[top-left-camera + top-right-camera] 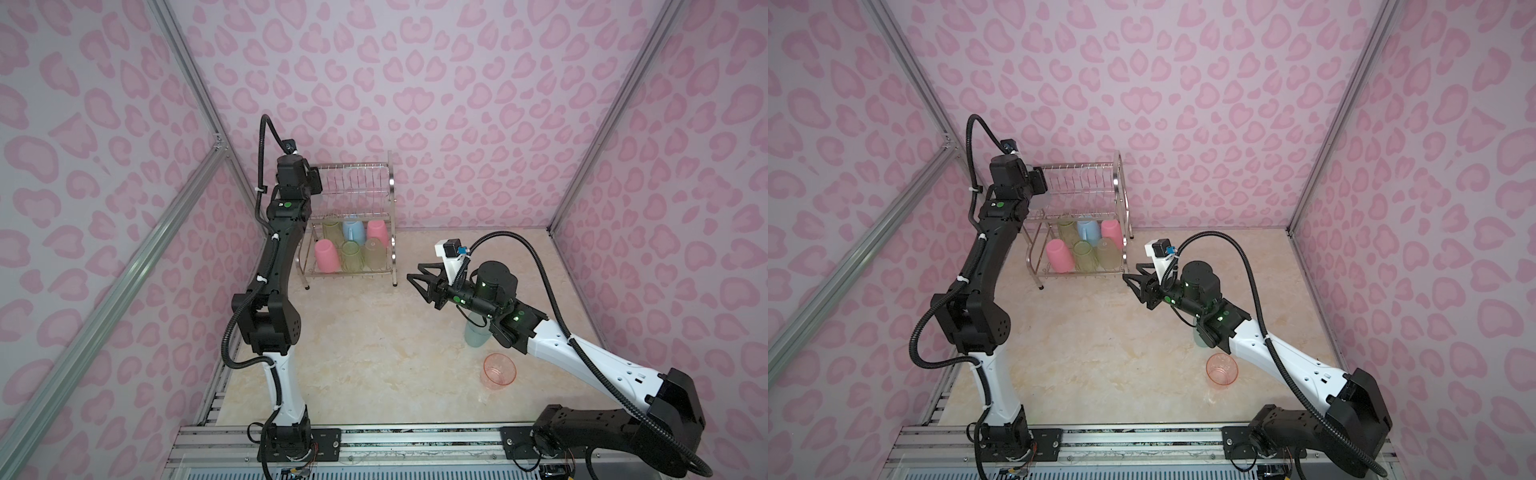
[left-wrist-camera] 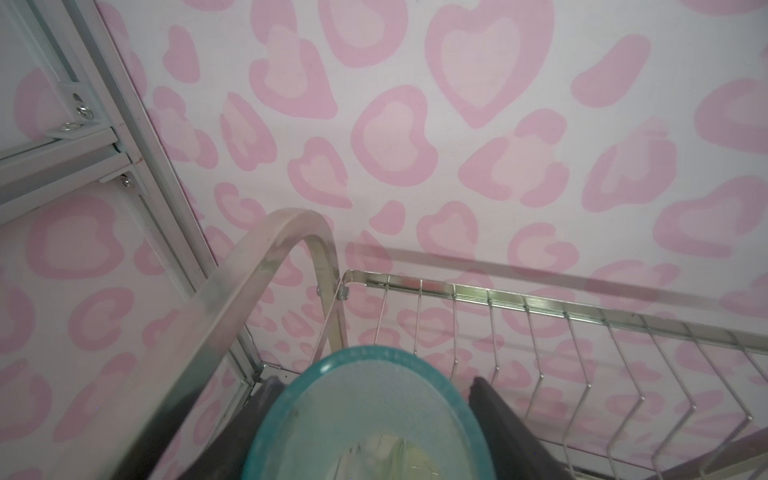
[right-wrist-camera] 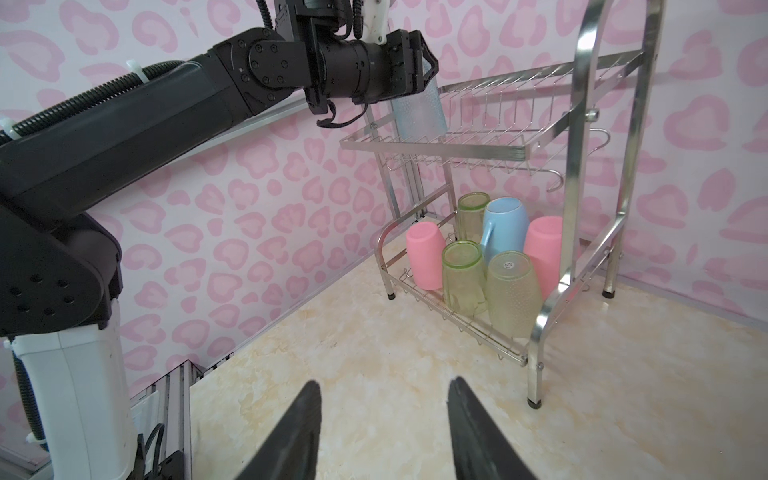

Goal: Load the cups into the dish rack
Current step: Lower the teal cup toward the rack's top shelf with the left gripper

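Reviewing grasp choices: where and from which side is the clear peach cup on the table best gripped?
Probably the side wall of the peach cup just under its rim, coming from above: it stands upright, mouth open upward, apart from the teal cup standing nearby.

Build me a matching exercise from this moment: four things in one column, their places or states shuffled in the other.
Things:
1. teal cup in the left wrist view
2. peach cup
3. light-blue mug
4. right gripper

States:
A. open and empty, above the table
B. upside down on the lower shelf of the dish rack
C. upright on the table, outside the rack
D. gripped by the left gripper, by the upper shelf

Pairs: 1-D, 2-C, 3-B, 4-A
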Robot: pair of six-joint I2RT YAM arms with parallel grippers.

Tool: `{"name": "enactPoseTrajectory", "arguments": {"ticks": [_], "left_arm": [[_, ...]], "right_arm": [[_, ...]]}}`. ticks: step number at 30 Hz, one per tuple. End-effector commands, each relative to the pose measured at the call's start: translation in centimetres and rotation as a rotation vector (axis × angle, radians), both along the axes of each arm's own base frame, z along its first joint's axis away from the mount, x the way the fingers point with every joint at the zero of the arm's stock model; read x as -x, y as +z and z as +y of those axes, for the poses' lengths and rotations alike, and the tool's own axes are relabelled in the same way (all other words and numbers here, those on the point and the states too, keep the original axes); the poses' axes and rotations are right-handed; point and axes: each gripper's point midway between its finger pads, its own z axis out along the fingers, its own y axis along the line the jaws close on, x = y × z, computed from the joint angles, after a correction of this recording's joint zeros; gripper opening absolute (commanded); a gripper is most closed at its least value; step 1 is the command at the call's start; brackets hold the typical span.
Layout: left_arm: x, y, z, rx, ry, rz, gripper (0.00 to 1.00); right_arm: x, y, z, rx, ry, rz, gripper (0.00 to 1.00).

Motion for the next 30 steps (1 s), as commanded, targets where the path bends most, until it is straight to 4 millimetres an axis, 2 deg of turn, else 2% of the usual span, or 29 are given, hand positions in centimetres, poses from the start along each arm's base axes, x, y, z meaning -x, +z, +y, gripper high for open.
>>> {"name": "enactPoseTrajectory", "arguments": {"ticks": [1,9,14,17,21,30], "left_arm": [[-0.6,-0.6,-0.1,-0.005,-0.001,-0.003,0.58],[-0.7,-1.5,-0.1,-0.006,-0.007,0.022,0.61],[-0.3,-1.1,-0.1,-0.008,-0.007,0.019,0.74],[-0.1,-0.4,-0.2,-0.004,-0.012,0.007,0.79],[0.6,1.5,-0.3,0.009,-0.025,-0.032,0.86],[2.4,4.9,-0.6,0.026,-0.042,-0.092,0.91]], "right_arm": [[0.0,0.5,0.0,-0.012,-0.001,-0.026,0.50],[0.0,0.6,0.0,-0.014,-0.002,-0.030,0.50],[-0.1,0.7,0.0,-0.011,-0.006,-0.032,0.50],[-0.1,0.6,0.0,-0.009,-0.006,-0.032,0.51],[0.0,0.6,0.2,-0.005,0.005,-0.025,0.51],[-0.3,0.9,0.1,-0.009,-0.010,-0.017,0.51]]}}
